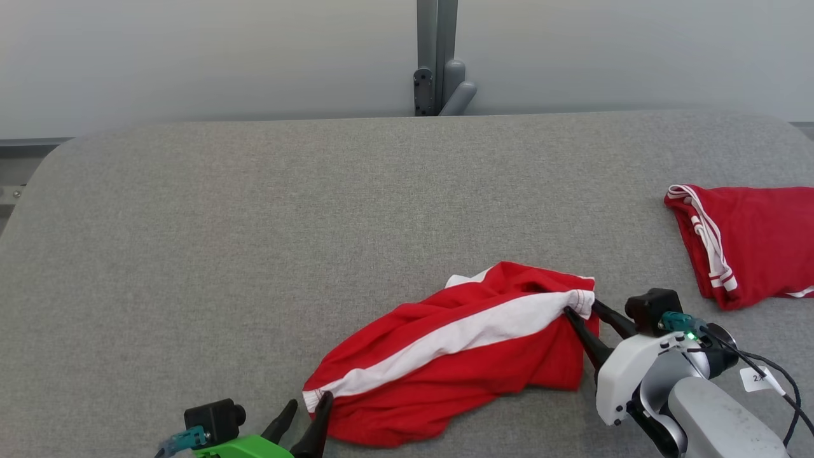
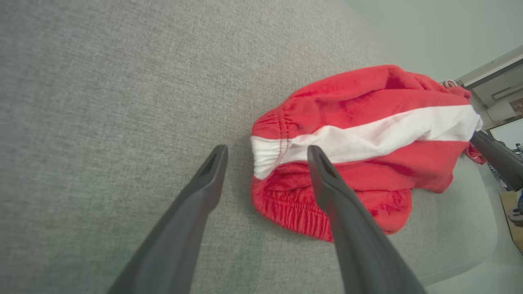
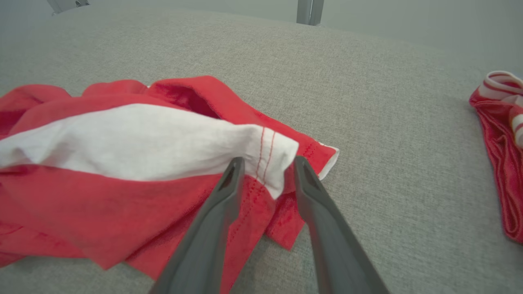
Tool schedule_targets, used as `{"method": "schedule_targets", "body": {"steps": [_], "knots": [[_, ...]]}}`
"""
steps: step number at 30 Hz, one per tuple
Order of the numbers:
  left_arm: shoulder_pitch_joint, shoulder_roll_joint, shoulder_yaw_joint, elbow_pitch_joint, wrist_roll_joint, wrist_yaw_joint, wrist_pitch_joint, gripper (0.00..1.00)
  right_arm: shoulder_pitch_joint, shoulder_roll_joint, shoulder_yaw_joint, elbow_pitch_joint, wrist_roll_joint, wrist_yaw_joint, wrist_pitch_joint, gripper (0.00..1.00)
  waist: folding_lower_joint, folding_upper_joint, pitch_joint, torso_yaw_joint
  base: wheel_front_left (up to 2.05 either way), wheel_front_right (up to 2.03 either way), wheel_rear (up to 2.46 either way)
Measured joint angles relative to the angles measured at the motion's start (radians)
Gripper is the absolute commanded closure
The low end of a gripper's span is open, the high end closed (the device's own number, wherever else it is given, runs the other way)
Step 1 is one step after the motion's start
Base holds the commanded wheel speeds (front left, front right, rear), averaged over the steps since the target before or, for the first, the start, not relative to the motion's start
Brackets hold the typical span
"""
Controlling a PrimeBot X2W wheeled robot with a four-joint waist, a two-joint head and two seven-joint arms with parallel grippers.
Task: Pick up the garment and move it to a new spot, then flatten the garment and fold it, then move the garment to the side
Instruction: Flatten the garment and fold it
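Grey woven padding [image 1: 254,222] stretches out ahead of both my pincers, ending at a pale wall with a grey post [image 1: 437,57]. The red garment [image 1: 458,343], crossed by a broad white stripe, lies crumpled between my two pincers. My right pincer [image 1: 580,306] has one finger on each side of the stitched hem at the stripe's end, the gap narrow. I cannot tell whether it already pinches the cloth. My left pincer [image 1: 310,401] stands wide: one finger is over the gathered waistband at the stripe's other end, the other over bare padding. A second red garment [image 1: 744,242] with white trim lies well apart, out beyond my right pincer's outer side.
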Motion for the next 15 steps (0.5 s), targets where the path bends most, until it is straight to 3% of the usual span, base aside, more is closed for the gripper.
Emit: {"method": "schedule_targets", "body": {"steps": [4,8,11,15], "knots": [[-0.007,0.002,-0.014,0.017,-0.010,0.000,-0.004,0.00,-0.012,-0.002,0.019,0.010,0.018,0.000,-0.002,0.66,0.0000,0.0000,0.002,0.002,0.00,0.00,0.00],[-0.023,0.009,-0.025,0.036,-0.022,0.000,-0.015,0.00,-0.019,-0.005,0.040,0.024,0.043,0.000,-0.011,0.74,0.0000,0.0000,0.004,0.005,0.00,0.00,0.00],[-0.030,0.013,-0.037,0.051,-0.031,0.000,-0.021,0.00,-0.028,-0.009,0.054,0.033,0.054,0.000,-0.018,1.00,0.0000,0.0000,0.006,0.007,0.00,0.00,0.00],[-0.040,0.021,-0.048,0.067,-0.053,0.000,-0.026,0.00,-0.033,-0.014,0.072,0.042,0.070,0.000,-0.027,1.00,0.0000,0.0000,0.004,0.006,0.00,0.00,0.00]]}}
